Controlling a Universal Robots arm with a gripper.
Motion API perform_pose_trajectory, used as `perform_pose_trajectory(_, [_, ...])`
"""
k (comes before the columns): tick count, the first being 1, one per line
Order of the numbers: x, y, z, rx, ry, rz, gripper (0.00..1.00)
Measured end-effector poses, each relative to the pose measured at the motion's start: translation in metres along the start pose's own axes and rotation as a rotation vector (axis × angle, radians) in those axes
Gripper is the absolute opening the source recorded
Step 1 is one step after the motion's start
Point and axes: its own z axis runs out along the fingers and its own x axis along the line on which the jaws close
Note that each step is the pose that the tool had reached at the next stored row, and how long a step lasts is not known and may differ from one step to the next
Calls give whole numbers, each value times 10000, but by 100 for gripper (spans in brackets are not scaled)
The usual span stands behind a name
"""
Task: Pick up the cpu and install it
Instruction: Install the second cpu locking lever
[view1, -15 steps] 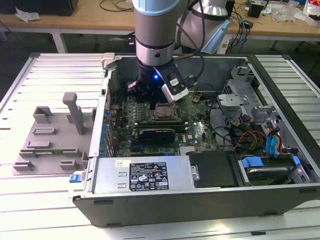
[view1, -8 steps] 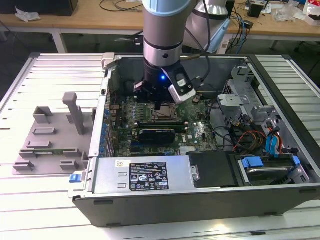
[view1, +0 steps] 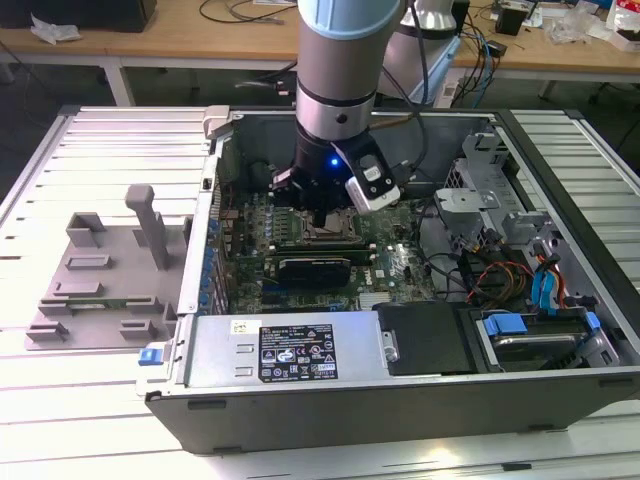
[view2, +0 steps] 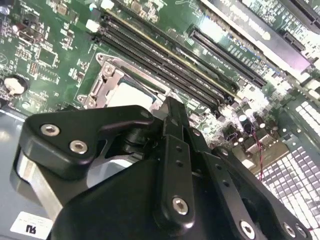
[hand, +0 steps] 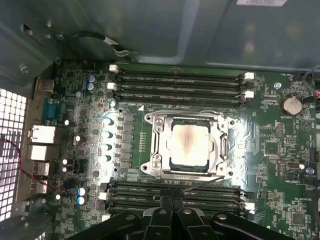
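Cpu (hand: 189, 146) sits flat inside the socket frame (hand: 156, 145) near the middle of the motherboard (hand: 280, 150), between the memory slot banks (hand: 180, 82). Gripper (hand: 172, 212) hangs just above it inside the computer case (view1: 300, 395); it is shut, nothing seen held. Likely light, rigid, thin, fragile underneath, so grip by opposite edges.
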Motion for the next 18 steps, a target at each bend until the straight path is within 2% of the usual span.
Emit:
perform_pose_trajectory(2, [33, -9, 79, 3, 4, 1, 11])
perform_pose_trajectory(5, [67, -14, 141, 1, 6, 1, 11])
perform_pose_trajectory(8, [108, -26, 245, 3, 15, 2, 11])
perform_pose_trajectory(15, [143, -34, 330, -11, 14, 2, 11])
perform_pose_trajectory(17, [147, -42, 344, -275, 0, -3, 11])
perform_pose_trajectory(18, [149, -47, 351, -319, -3, -2, 11])
